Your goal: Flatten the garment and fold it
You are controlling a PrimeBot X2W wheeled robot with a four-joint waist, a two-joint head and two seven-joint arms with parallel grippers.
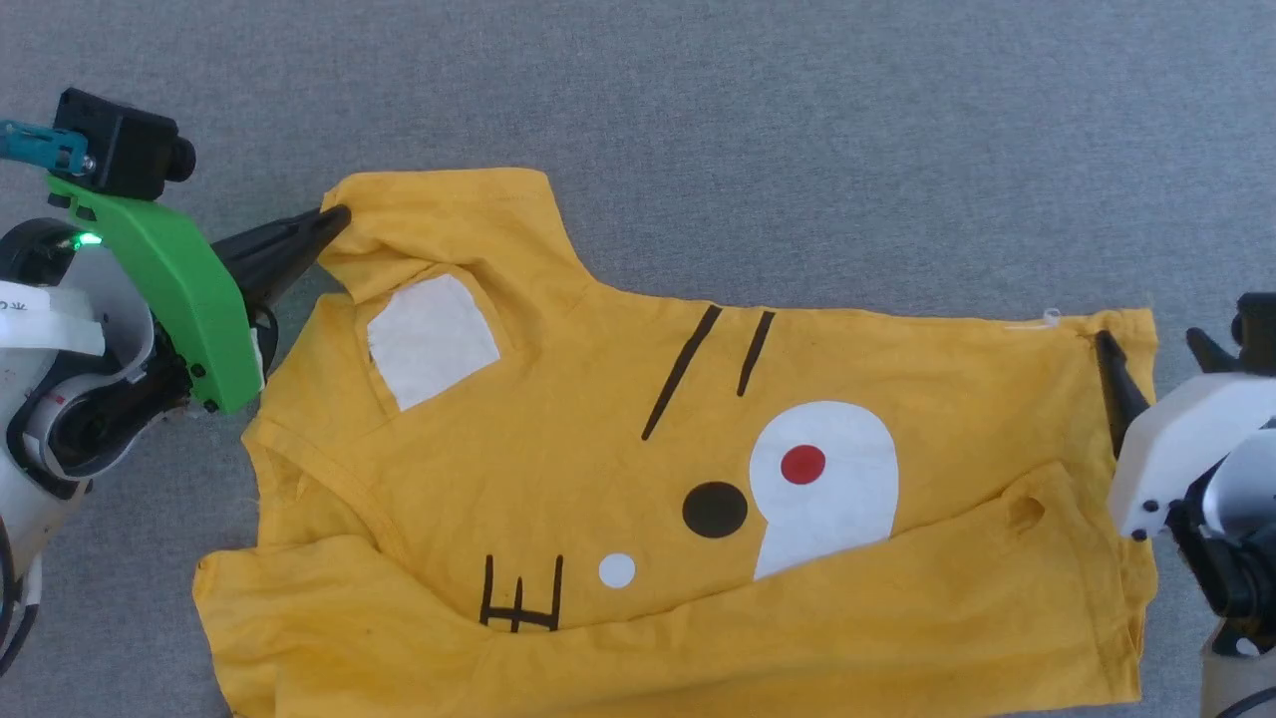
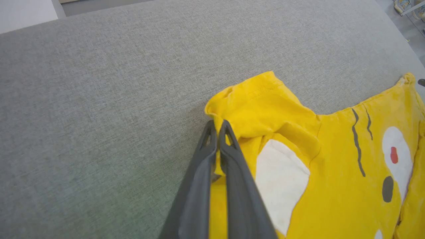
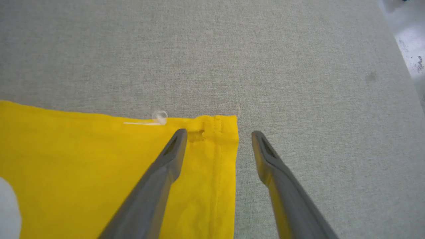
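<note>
A: Left gripper point(image 2: 217, 125), what's it doing?
B: Fingers pressed together, pinching the T-shirt point(image 1: 558, 419) at the outer edge of the far sleeve point(image 2: 259, 106). Yellow cloth shows betw. the tips. Prob. grabs there bc that sleeve is bunched and laps over the white patch point(image 1: 434, 339). A pull outward would spread it.
A: And the right gripper point(image 3: 219, 133)?
B: Spread wide, holding nothing. One finger is over the cloth, the other over the grey cloth surface point(image 3: 298, 66), so the jaws straddle the far hem corner point(image 3: 225, 126). Looks lined up to close on it.
A: Why both far corners?
B: Judgement only: w/ a grip at each end of the far edge, the robot can tension the T-shirt and draw wrinkles out. Flattening stage, folding not begun.
A: Where's the T-shirt overall?
B: Print-up across the grey surface, sleeve end toward the robot's left, hem toward its right. Near side isn't flat: a plain-yellow flap point(image 1: 698, 648) lies turned over the lower part of the face print point(image 1: 827, 499).
A: Risk?
B: Left grip is right at the edge, so it could slip under a hard pull.
</note>
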